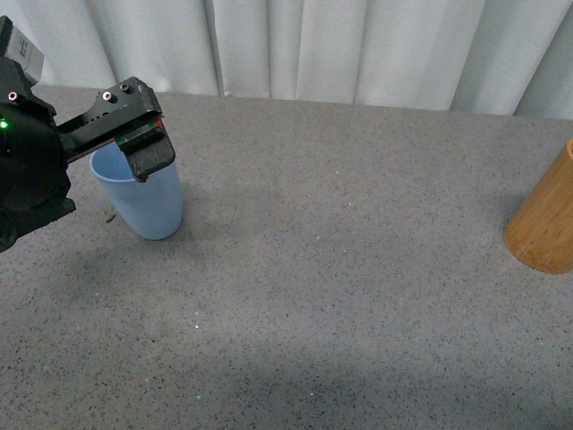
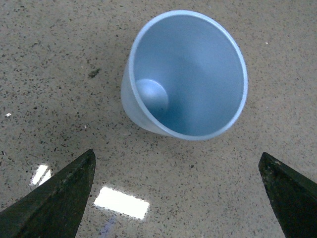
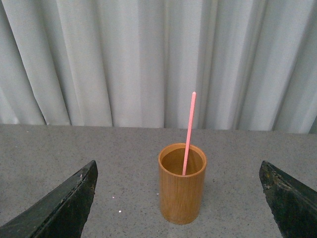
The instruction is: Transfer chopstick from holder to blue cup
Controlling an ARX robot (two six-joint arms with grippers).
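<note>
While my left claw (image 2: 177,158) is hovering spread and empty above the blue cup (image 2: 188,74) at left, my right claw (image 3: 178,166), also spread, is facing the holder (image 3: 182,193) at right, where the chopstick (image 3: 188,131), probably light, stiff and slick, is standing, best pinched on its exposed upper shaft.

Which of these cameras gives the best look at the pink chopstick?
The right wrist view: the pink chopstick stands in plain sight in the wooden holder. The front view catches only part of the holder, no chopstick. The left wrist view shows just the empty blue cup.
</note>
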